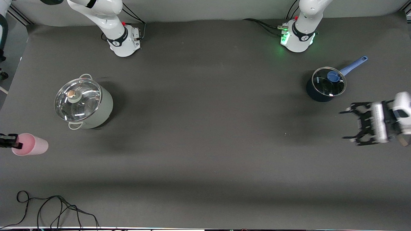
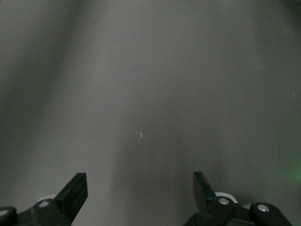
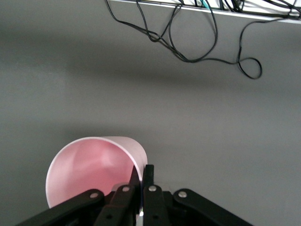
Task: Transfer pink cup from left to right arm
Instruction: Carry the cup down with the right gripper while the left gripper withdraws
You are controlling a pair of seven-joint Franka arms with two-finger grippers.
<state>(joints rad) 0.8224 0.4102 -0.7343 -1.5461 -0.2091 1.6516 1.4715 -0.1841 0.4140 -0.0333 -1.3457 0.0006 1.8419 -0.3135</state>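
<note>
Front view: dark grey table (image 1: 205, 134); right end effector (image 1: 13, 142) pinching pink cup (image 1: 32, 145) rim, left end effector (image 1: 348, 125) spread wide, empty.

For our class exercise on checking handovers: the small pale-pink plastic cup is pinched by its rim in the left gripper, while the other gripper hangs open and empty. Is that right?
Not quite. The small pale-pink plastic cup is pinched by its rim in the right gripper, not the left, as the right wrist view shows. The left gripper is the one that hangs open and empty, at the left arm's end of the table.
</note>
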